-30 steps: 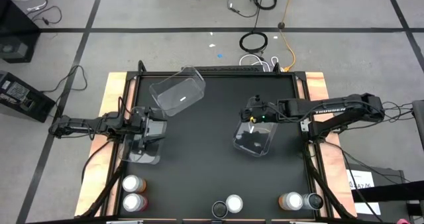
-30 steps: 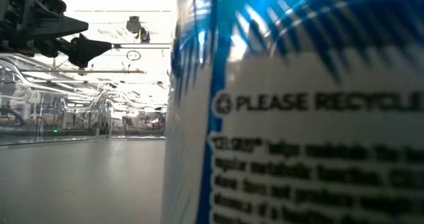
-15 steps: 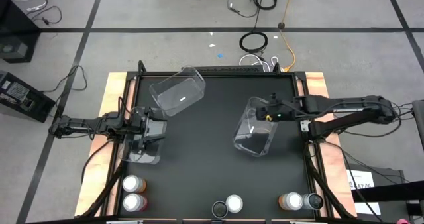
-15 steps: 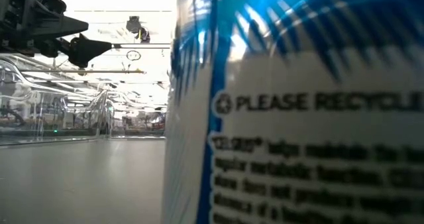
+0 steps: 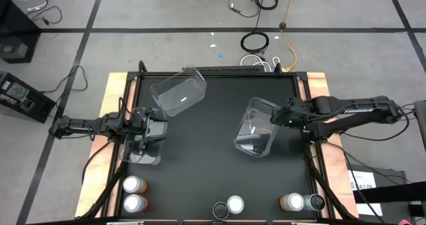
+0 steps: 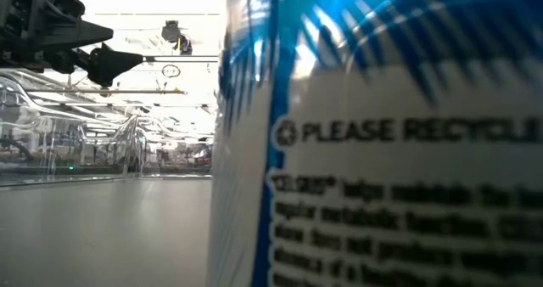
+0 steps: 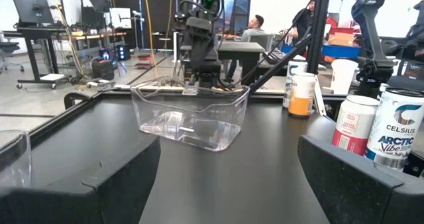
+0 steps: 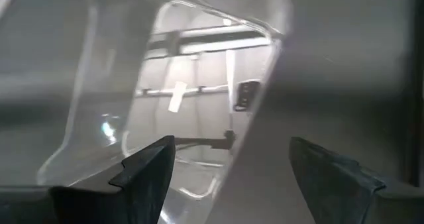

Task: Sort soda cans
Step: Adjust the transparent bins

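Note:
Six soda cans with silver tops stand along the table's near edge: a pair at the left [image 5: 133, 193], a pair in the middle [image 5: 229, 206] and a pair at the right [image 5: 301, 202]. The left wrist view shows four of them: an orange one [image 7: 301, 93], another behind it, a red-and-white one [image 7: 356, 124] and a blue-and-white one [image 7: 397, 136]. My left gripper [image 5: 164, 128] [image 7: 225, 168] is open, at the table's left over a clear bin [image 5: 142, 150]. My right gripper [image 5: 275, 116] [image 8: 232, 164] is open, beside the right rim of another clear bin [image 5: 256, 135] [image 8: 179, 98].
A third clear bin [image 5: 178, 92] sits toward the far left of the black table [image 5: 213, 158]. A blue-and-white can [image 6: 382, 134] stands right against the low camera and blocks most of that view. People sit at desks in the room beyond the table.
My right gripper has drawn back from above the right-hand clear bin toward the table's right edge, uncovering the bin's far end. The left arm and the cans have kept still.

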You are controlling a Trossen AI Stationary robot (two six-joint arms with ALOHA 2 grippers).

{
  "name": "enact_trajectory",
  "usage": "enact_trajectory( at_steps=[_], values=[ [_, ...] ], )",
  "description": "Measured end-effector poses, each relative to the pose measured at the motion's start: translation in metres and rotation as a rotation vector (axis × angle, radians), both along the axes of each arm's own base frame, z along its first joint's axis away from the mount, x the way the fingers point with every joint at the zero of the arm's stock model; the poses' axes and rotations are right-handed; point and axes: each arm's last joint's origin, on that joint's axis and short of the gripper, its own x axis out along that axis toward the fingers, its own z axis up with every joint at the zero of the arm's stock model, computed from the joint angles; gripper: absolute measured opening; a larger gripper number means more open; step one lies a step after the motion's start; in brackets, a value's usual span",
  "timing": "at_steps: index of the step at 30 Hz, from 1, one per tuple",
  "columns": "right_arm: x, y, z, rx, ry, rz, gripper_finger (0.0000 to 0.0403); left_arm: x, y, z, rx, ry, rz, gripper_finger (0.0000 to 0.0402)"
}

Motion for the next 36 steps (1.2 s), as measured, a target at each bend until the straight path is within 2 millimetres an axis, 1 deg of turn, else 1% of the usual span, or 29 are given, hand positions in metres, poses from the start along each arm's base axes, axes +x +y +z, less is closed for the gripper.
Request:
enact_trajectory(
  at_steps=[8, 13, 16, 22, 26, 32, 34, 36],
  values=[
    [0.016, 0.006, -0.014, 0.054, 0.1, -0.066, 0.0283, 0.0, 0.0, 0.0, 0.0, 0.0, 0.0, 0.0367],
    [0.029, 0.008, -0.026, 0.067, 0.174, -0.087, 0.0258, 0.0, 0.0, 0.0, 0.0, 0.0, 0.0, 0.0367],
    [0.036, 0.008, -0.032, 0.063, 0.202, -0.102, 0.0229, 0.0, 0.0, 0.0, 0.0, 0.0, 0.0, 0.0367],
    [0.048, 0.007, -0.043, 0.061, 0.229, -0.113, 0.0153, 0.0, 0.0, 0.0, 0.0, 0.0, 0.0, 0.0367],
    [0.052, 0.007, -0.049, 0.058, 0.263, -0.118, 0.0099, 0.0, 0.0, 0.0, 0.0, 0.0, 0.0, 0.0367],
    [0.051, 0.007, -0.068, 0.055, 0.248, -0.084, 0.0018, 0.0, 0.0, 0.0, 0.0, 0.0, 0.0, 0.0367],
    [0.05, 0.007, -0.07, 0.061, 0.239, -0.079, 0.0007, 0.0, 0.0, 0.0, 0.0, 0.0, 0.0, 0.0367],
    [0.05, 0.008, -0.071, 0.061, 0.248, -0.055, 0.0008, 0.0, 0.0, 0.0, 0.0, 0.0, 0.0, 0.0367]
  ],
)
